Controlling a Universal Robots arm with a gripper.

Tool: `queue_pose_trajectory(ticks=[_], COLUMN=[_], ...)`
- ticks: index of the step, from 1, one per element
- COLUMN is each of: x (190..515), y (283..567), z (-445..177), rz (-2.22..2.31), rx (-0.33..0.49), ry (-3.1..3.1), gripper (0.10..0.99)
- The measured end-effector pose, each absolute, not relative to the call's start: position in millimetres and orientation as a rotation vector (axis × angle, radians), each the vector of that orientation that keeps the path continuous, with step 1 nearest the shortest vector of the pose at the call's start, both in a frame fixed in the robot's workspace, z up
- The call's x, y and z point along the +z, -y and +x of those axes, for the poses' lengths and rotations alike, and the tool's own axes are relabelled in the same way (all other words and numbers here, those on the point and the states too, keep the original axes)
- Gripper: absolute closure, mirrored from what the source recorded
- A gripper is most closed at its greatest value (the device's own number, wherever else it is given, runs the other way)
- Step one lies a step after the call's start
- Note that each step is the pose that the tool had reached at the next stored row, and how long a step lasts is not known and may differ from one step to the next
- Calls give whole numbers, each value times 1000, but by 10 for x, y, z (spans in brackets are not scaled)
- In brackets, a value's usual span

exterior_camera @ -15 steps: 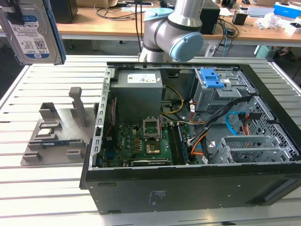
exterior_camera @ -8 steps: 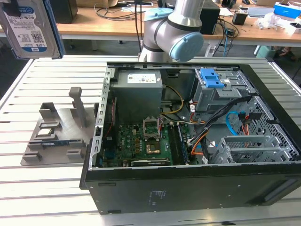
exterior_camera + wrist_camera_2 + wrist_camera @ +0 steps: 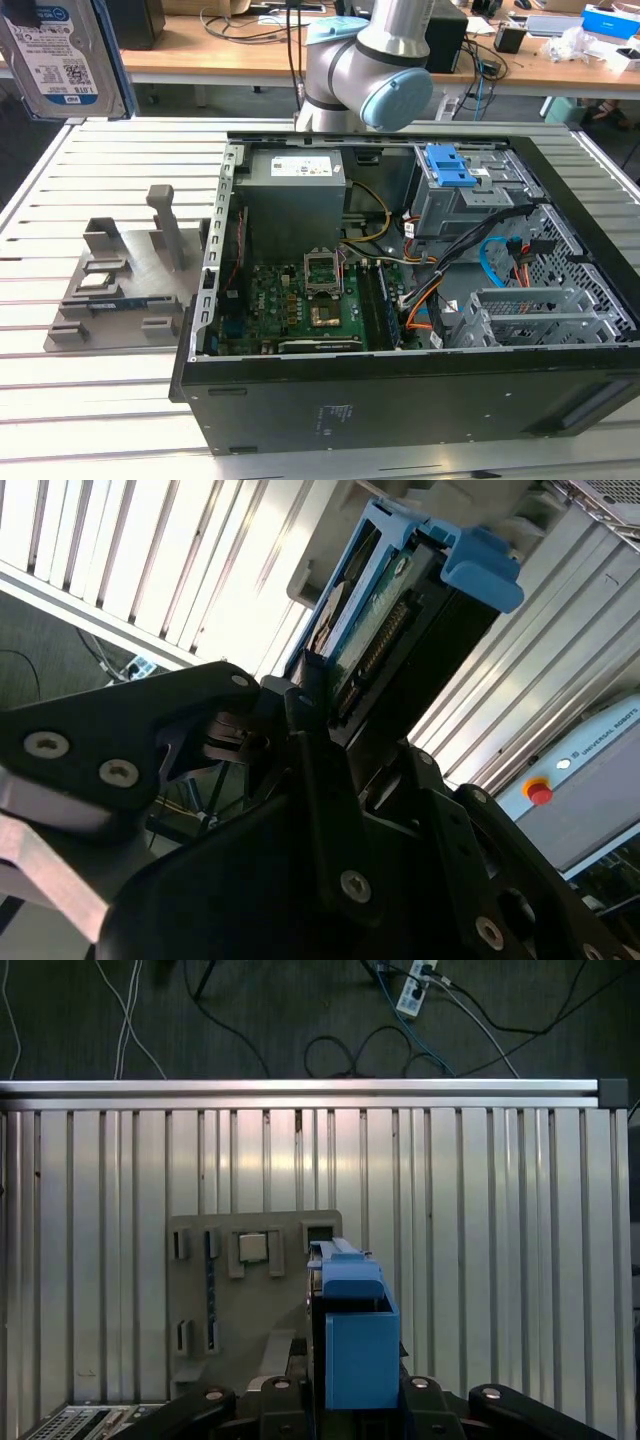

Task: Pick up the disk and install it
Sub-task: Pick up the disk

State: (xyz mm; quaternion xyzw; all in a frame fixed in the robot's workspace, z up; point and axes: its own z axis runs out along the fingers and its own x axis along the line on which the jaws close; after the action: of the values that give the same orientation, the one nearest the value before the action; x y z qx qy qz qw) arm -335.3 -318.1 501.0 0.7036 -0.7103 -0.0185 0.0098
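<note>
Your gripper (image 3: 352,742) is clenched on the disk (image 3: 395,620), which stands on edge between the fingers (image 3: 306,715), up off the slatted table (image 3: 480,1210). In the exterior view the disk (image 3: 62,55) hangs at the exterior view's far left, label toward the cam, well apart from the open PC case (image 3: 400,390) at right, w/ the arm (image 3: 370,70) behind the case. The first wrist view looks down past the disk's blue end to the gray fixture (image 3: 225,1310) and its square chip (image 3: 253,1247). The second wrist view shows the disk's connector edge.
</note>
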Motion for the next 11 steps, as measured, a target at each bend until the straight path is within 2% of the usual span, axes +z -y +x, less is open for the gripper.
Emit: queue_pose_trajectory(ticks=[11], x=[5011], y=[3181], z=[-3025], rz=[2197], rx=[-58], ry=[2218], gripper=[725])
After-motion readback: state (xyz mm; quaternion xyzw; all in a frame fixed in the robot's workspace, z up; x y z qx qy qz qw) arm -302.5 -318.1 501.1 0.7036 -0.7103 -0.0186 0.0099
